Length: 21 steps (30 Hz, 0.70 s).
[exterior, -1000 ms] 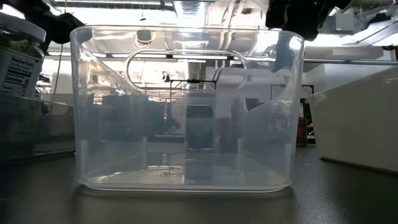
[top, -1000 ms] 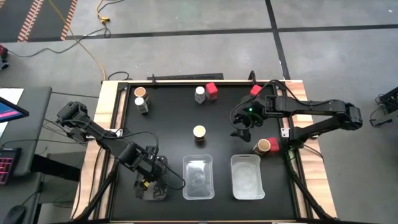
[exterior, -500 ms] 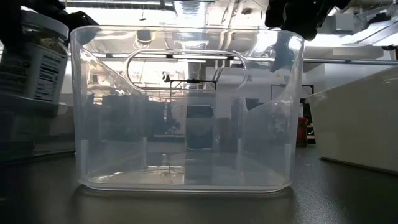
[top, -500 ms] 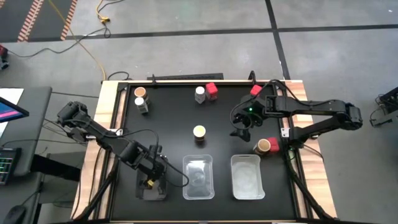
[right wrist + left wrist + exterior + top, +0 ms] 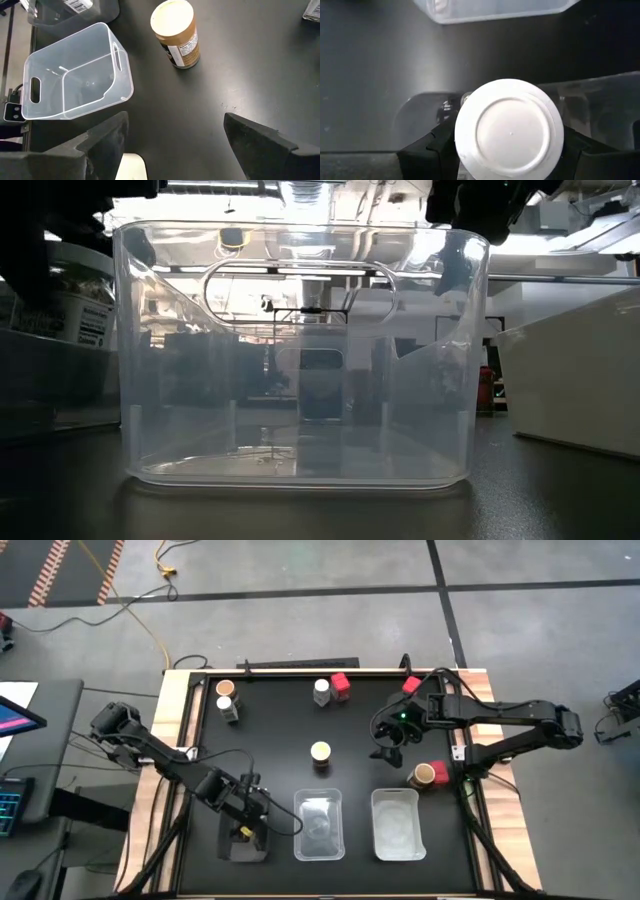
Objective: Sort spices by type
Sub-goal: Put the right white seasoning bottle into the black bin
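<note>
The black bench (image 5: 280,740) carries three clear trays along its near edge: the middle tray (image 5: 319,825), the right tray (image 5: 395,824), and the left tray (image 5: 243,840), largely hidden beneath the left arm. That arm reaches low over it, the left gripper (image 5: 507,150) clenched on a white-capped jar (image 5: 509,129) whose body is hidden by its cap. The right gripper (image 5: 386,748) hovers mid-bench, jaws released, near a cream-lidded jar (image 5: 320,752). Other jars stand along the far edge.
</note>
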Tool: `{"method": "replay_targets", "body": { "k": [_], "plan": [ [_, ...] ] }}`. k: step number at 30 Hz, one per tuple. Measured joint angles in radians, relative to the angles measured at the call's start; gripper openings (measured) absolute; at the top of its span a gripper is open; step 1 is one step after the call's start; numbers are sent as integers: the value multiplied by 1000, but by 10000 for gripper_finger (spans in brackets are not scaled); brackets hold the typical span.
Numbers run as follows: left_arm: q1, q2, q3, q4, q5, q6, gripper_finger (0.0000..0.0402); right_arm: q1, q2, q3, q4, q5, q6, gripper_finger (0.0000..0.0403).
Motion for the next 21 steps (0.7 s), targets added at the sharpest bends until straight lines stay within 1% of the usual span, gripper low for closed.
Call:
{"method": "replay_targets", "body": {
  "k": [9, 21],
  "plan": [
    [25, 0, -1, -28, -5, 51, 204, 0, 0, 0, 0, 0, 0, 353],
    [31, -17, -11, -26, -33, 63, 204, 0, 0, 0, 0, 0, 0, 353]
  ]
}}
